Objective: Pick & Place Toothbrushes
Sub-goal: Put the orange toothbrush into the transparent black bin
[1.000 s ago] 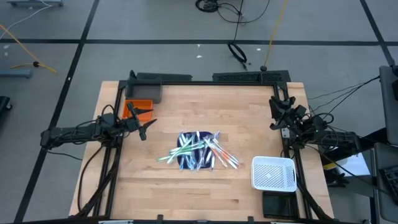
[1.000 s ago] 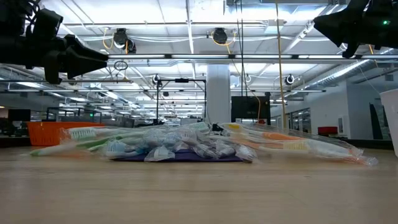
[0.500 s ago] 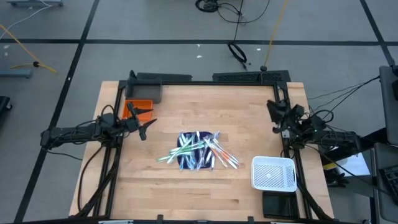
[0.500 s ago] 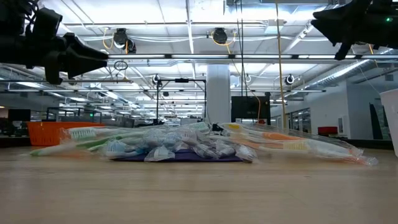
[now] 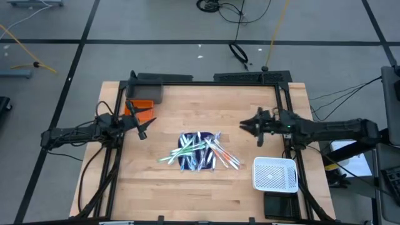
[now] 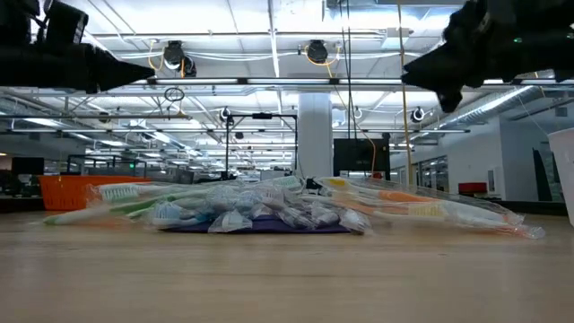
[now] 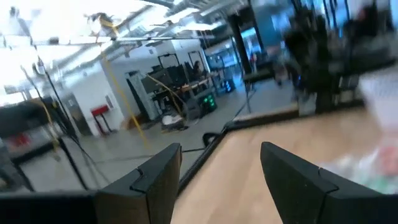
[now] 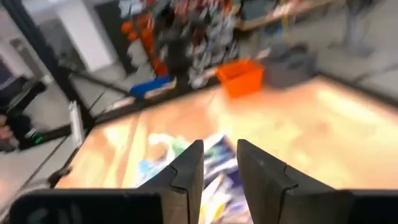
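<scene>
The right gripper [image 5: 245, 125] hangs above the table with nothing between its fingers [image 8: 186, 168]; they stand apart with a narrow gap, pinching nothing. It points toward the table centre. From it, the toothbrushes [image 5: 200, 150] lie ahead and slightly toward the front edge, near but not touching. In the right wrist view the pile [image 8: 186, 149] sits directly beyond the gap between the fingers, so the line of approach is roughly aligned.

The toothbrushes form a loose heap on and around a dark blue mat [image 5: 187, 161] at mid-table. Their long axes vary: the green ones [image 5: 178, 152] run mostly left to right, while the white and pink ones [image 5: 225, 156] slant from the centre out toward the white basket [image 5: 275, 174], on the side facing the right gripper.

The left gripper [image 5: 145, 128] hovers near the orange bin [image 5: 140, 105], fingers [image 7: 155, 180] spread wide and empty. It lies about as far from the heap on the other side.

Judgement: the right gripper is better placed for the slanted brushes. It needs to descend and turn its wrist so the fingers close across a handle, not along it.
</scene>
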`<state>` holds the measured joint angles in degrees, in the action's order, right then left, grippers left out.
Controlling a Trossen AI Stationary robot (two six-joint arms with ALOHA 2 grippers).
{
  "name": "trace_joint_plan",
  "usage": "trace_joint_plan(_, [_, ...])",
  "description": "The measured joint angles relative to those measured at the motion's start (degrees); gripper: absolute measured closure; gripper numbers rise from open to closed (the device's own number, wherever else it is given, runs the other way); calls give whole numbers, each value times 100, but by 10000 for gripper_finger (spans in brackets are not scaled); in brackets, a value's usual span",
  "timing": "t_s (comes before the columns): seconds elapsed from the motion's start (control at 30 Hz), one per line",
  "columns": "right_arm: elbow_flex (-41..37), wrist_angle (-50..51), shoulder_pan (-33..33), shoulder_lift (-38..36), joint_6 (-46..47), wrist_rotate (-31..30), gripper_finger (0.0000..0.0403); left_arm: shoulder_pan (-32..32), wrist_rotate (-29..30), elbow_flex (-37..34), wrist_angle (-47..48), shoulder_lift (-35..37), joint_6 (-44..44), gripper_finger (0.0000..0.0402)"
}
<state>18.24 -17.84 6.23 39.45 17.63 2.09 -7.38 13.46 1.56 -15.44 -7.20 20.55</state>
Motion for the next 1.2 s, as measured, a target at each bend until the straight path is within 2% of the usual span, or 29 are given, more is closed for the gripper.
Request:
trace_joint_plan(0.13, [310,108,-154,1108,125,114,314,0,-1,0,-90,0,-920,178])
trace_joint_plan(0.3, [850,592,-458,2213,188,122,314,0,-4,0,-76,-2,-1389,178])
trace_joint_plan(0.43, [1279,936,-587,2818,372,121,314,0,-5,0,-79,-2,-1794,179])
trace_joint_plan(0.67, [1427,1134,-741,3289,811,145,314,-5,4,0,-93,-2,-1622,179])
trace_joint_plan(0.83, [1428,1210,-930,3529,1112,406,306,-4,8,0,-115,-2,-1476,179])
trace_joint_plan(1.2, [1423,1030,-1103,4119,1307,395,251,-4,10,0,-114,-2,-1474,178])
